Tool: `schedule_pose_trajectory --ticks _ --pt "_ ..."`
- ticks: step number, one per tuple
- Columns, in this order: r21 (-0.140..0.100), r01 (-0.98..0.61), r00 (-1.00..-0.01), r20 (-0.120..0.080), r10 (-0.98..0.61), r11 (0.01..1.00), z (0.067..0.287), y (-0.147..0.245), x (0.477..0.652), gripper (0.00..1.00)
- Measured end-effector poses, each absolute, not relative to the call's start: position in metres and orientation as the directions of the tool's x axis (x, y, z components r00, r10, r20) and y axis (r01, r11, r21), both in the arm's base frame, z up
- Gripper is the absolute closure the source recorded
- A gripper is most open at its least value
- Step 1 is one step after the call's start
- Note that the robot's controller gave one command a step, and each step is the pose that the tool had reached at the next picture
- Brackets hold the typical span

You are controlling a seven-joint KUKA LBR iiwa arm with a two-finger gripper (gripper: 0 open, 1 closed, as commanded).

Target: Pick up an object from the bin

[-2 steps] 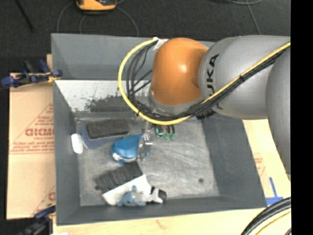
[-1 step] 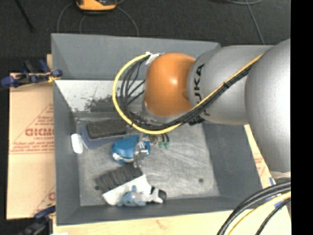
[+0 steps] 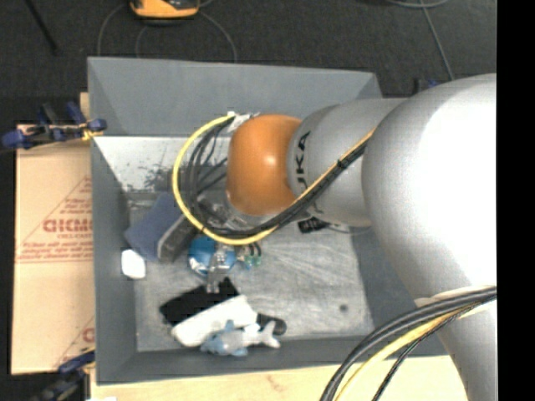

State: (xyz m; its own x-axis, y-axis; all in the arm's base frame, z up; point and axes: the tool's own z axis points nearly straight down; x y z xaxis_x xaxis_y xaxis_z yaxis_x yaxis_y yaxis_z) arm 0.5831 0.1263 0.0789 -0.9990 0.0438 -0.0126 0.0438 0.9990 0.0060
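My gripper [image 3: 218, 267] hangs below the arm's wrist in the left middle of the bin, mostly hidden by the wrist. It is low over a round blue thing [image 3: 201, 254] that shows at its left side. A small green piece [image 3: 252, 260] lies just to its right. Directly in front of it, toward the near wall, lies a flat black thing [image 3: 185, 306], with a white oblong thing [image 3: 214, 319] resting against it.
A blue-grey cloth-like piece [image 3: 154, 225] and a grey thing [image 3: 175, 239] lie by the left wall, with a small white block [image 3: 132, 264] below them. A pale blue toy figure [image 3: 231, 342] sits at the near wall. The arm covers the bin's right and back.
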Motion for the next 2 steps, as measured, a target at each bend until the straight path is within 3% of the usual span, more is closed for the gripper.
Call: schedule_pose_trajectory --ticks 1,2 --pt "0.006 0.044 -0.999 -0.013 0.044 0.999 0.079 0.126 0.583 1.0" --pt "0.0 0.043 -0.999 0.007 0.043 0.999 0.11 0.11 0.582 1.0"
